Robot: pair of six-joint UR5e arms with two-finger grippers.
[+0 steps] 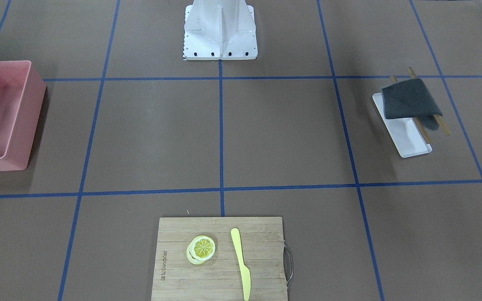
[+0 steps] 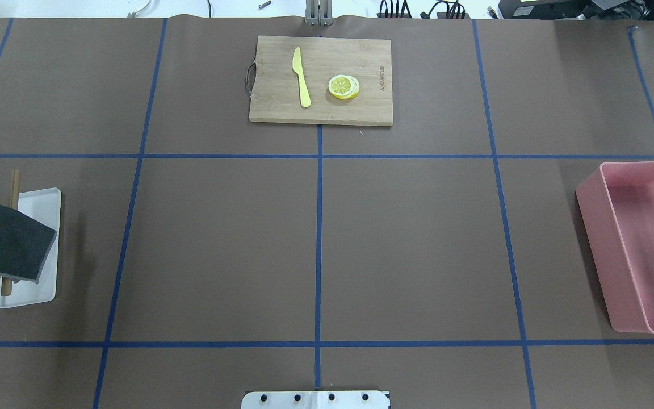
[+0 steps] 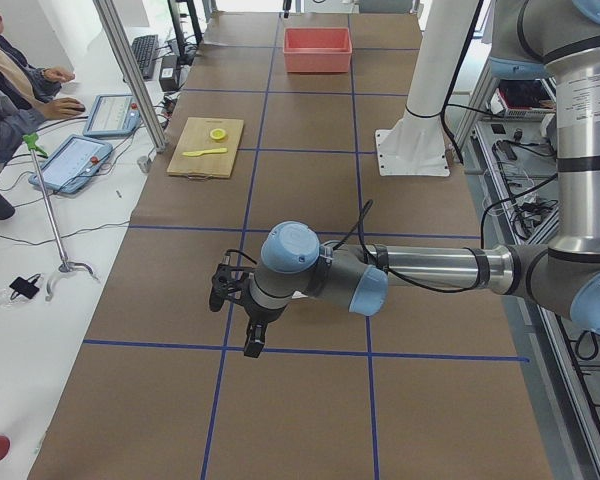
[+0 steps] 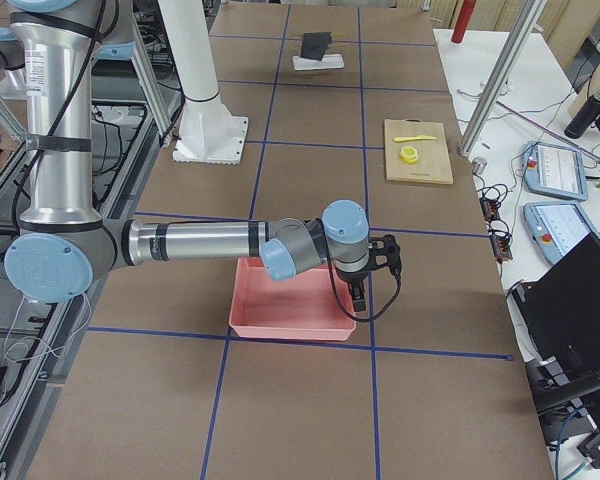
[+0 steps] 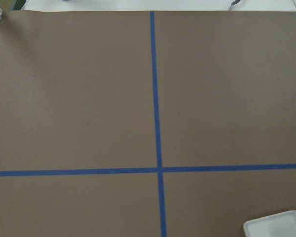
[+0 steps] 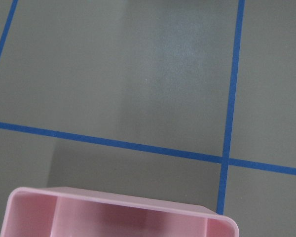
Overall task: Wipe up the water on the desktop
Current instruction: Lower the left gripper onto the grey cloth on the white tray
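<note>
at the robot's left edge of the desktop (image 2: 219, 250) a grey cloth (image 2: 3, 238) is draped over two wooden rails (image 2: 13, 182) above a white tray (image 2: 43, 204); rails and tray are laid lengthways, pointing away from the robot. at the far middle a cutting board (image 2: 281, 108) is set with a yellow knife (image 2: 301, 79) and lemon slices (image 2: 344, 87), and a pink bin (image 2: 605, 238) is placed at the right. no water can be made out on the brown surface. the left gripper (image 3: 232, 322) is held over bare desktop, with only a tray corner caught by its wrist camera, so the cloth is judged nearer this arm. the right gripper (image 4: 382, 270) is held near the bin. either pair of jaws stands wide open.
</note>
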